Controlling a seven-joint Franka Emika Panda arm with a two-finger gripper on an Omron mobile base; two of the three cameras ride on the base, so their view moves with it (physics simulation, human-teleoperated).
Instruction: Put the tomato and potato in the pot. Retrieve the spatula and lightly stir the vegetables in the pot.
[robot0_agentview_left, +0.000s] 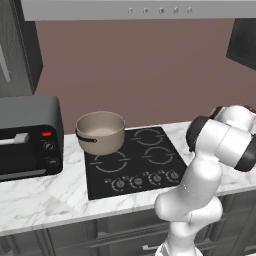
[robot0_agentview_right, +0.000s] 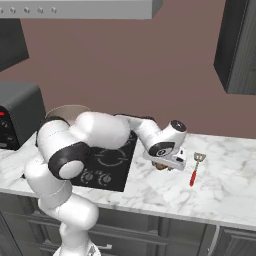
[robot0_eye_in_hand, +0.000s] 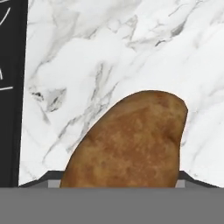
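The brown potato (robot0_eye_in_hand: 131, 140) lies on the white marble counter (robot0_eye_in_hand: 131, 43), close under my hand. My gripper (robot0_eye_in_hand: 116, 181) is open, with a dark fingertip low on either side of the potato. In the right base view the gripper (robot0_agentview_right: 161, 167) hangs just right of the cooktop, with the potato (robot0_agentview_right: 159, 166) peeking out beneath it. The spatula (robot0_agentview_right: 194, 172) lies a little further right, red handle toward the front. The beige pot (robot0_agentview_left: 100, 131) stands on the back left burner, its rim (robot0_agentview_right: 65, 108) partly behind my arm. The tomato is hidden.
A black cooktop (robot0_agentview_left: 132, 162) with front knobs is set into the counter. A dark toaster oven (robot0_agentview_left: 27, 137) stands left of the pot. A range hood (robot0_agentview_left: 150, 9) hangs above. Dark wall cabinets (robot0_agentview_right: 240, 45) are at the right.
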